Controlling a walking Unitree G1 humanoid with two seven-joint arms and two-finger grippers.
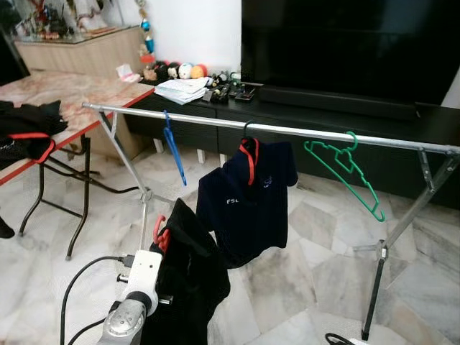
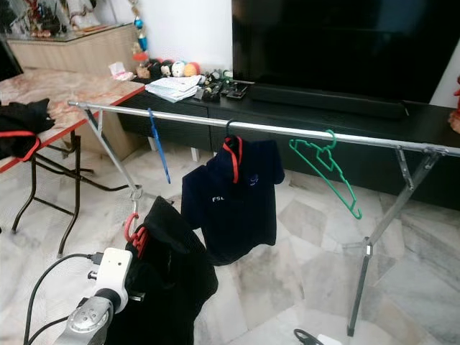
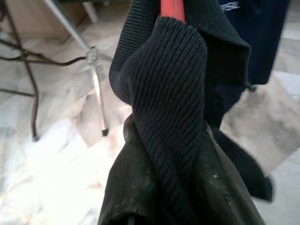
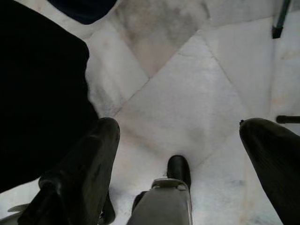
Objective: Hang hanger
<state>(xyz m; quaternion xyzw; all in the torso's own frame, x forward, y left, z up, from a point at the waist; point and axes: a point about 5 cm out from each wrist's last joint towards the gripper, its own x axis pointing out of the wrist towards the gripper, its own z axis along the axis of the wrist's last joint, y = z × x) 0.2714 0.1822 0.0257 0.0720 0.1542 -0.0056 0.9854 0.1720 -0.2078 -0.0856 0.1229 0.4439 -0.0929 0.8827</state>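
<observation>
Your left pincer (image 1: 162, 248) is clamped on the red hanger (image 1: 159, 231) that carries a black garment (image 1: 188, 277), held low in front of the metal drying rail (image 1: 287, 130) and well below it, so you are in the carrying step with the hanging yet to do. Next, you will likely need to lift that hanger until its hook clears the rail, pick a free stretch, probably between the blue hanger (image 1: 173, 149) and the navy shirt (image 1: 248, 201), then lower the hook over the bar before letting go. Your right pincer (image 4: 178, 154) hangs over the marble floor (image 4: 187, 89) with its fingers wide apart, holding nothing. On the rail you can count three items: one bare blue hanger, one red-collared navy shirt on a black hanger, one bare green hanger (image 1: 343, 172). One more dark garment (image 1: 25, 129) lies on the surface (image 1: 79, 90) to your left.
</observation>
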